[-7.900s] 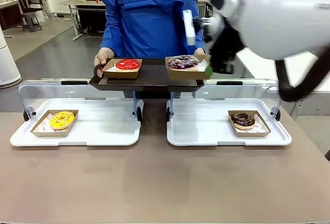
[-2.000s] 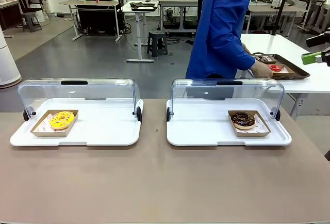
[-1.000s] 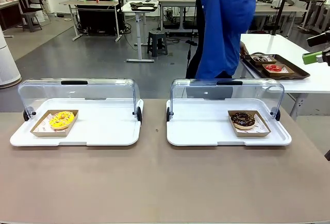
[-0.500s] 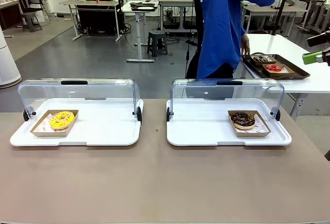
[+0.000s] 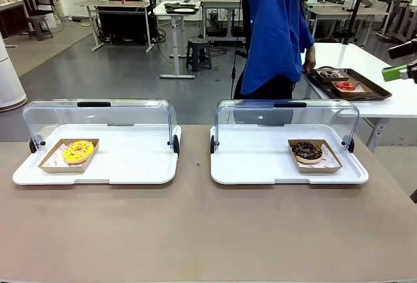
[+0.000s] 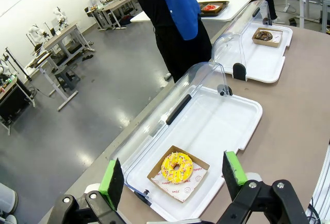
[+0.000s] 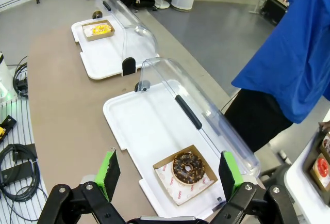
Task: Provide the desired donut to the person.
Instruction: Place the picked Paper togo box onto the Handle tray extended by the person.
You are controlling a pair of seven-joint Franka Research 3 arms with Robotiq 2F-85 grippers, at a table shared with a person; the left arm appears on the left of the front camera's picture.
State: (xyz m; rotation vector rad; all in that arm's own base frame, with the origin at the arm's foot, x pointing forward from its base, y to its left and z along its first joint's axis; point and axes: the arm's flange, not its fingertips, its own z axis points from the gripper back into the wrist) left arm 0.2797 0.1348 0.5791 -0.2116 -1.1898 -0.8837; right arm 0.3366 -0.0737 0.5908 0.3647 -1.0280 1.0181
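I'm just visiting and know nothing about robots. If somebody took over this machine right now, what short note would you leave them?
Left gripper: jaws open, holding nothing, raised off to the side, pointing toward the yellow donut in the left tray.
Right gripper: jaws open, holding nothing, raised off to the side, pointing toward the chocolate donut in the right tray.
Both clear lids are open.
The person stands turned toward the side table, a hand at the dark tray, which holds a red donut and a dark one.
Done: two donuts appear to be delivered already.
Left: wait for the next request; the yellow and chocolate donuts are untouched.
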